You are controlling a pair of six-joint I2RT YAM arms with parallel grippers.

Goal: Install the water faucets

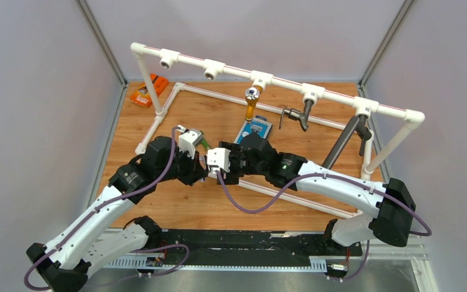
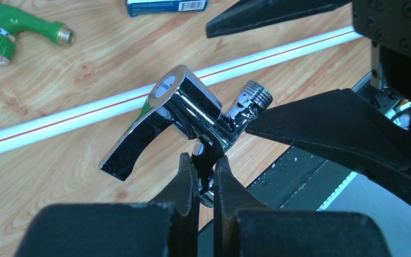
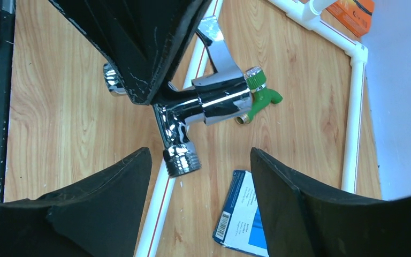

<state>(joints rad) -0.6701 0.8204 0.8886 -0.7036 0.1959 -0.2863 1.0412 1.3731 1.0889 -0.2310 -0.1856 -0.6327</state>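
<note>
Top view: wooden worktop (image 1: 182, 210) carrying a white pipe frame (image 1: 237, 72). Three taps hang from its upper bar, one orange-bodied tap (image 1: 252, 103) and two dark taps (image 1: 304, 114). A blue-and-white box (image 1: 255, 129) lies flat below the bar, with orange packets (image 1: 149, 90) at the far left corner. Left arm (image 1: 103, 210) and right arm (image 1: 340, 185) meet over the middle of the worktop, wrists nose to nose. Left wrist view: left gripper (image 2: 205, 160), jaws pinching the chrome faucet (image 2: 184, 107) by its lower stub, clear of the worktop and above a red-striped base pipe (image 2: 85, 113); lever pointing down-left, threaded end up-right. The green plastic faucet (image 2: 24, 21) lies on the worktop at upper left, beyond that pipe. Right wrist view: right gripper (image 3: 199, 155), jaws spread wide, with the chrome faucet's threaded end in the gap between them, not clamped. The green one lies on the wood just behind, and the box sits near the lower edge.
</note>
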